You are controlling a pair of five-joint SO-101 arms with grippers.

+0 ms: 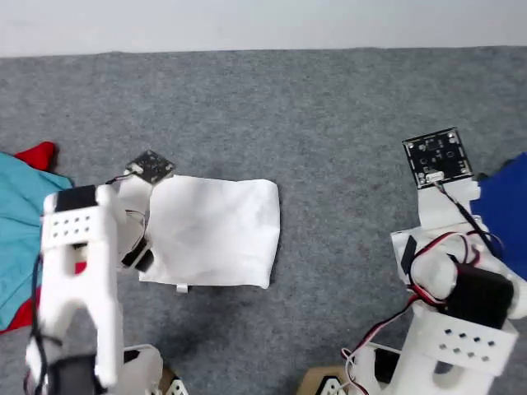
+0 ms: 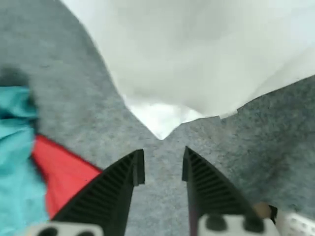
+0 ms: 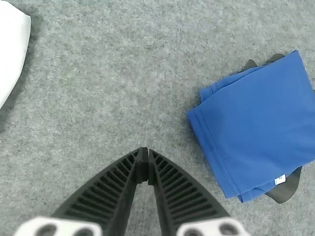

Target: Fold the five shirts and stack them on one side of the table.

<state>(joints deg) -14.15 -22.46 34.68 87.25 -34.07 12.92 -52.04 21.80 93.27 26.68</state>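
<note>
Four shirts sighted: white shirt (image 1: 214, 230) left of centre on the tabletop (image 1: 329, 123); teal shirt (image 1: 20, 239) and red shirt (image 1: 37, 154) heaped at the left edge; blue shirt (image 1: 506, 214) folded at the right edge.
Dark cloth (image 3: 283, 189): shows beneath the blue shirt; we cannot tell whether it is a fifth shirt.
White shirt condition: lies as a rough rectangle, apparently folded, with soft creases; a lower layer shows under its corner in the left wrist view.
Left claw (image 2: 162, 157): part open and empty, its tips just short of that corner.
Right claw (image 3: 146, 155): closed on nothing, over bare tabletop, near the blue shirt but apart from it.
Handling, our judgement: light, limp cloth with no stiffness; it will sag from any hold, and its layers may slide apart.
Hold point, our judgement: pinch at the near corner or along the folded edge, taking every layer between the pads.
Risk, our judgement: the grey surface looks rough, so dragging could open the fold; lifting seems safer.
</note>
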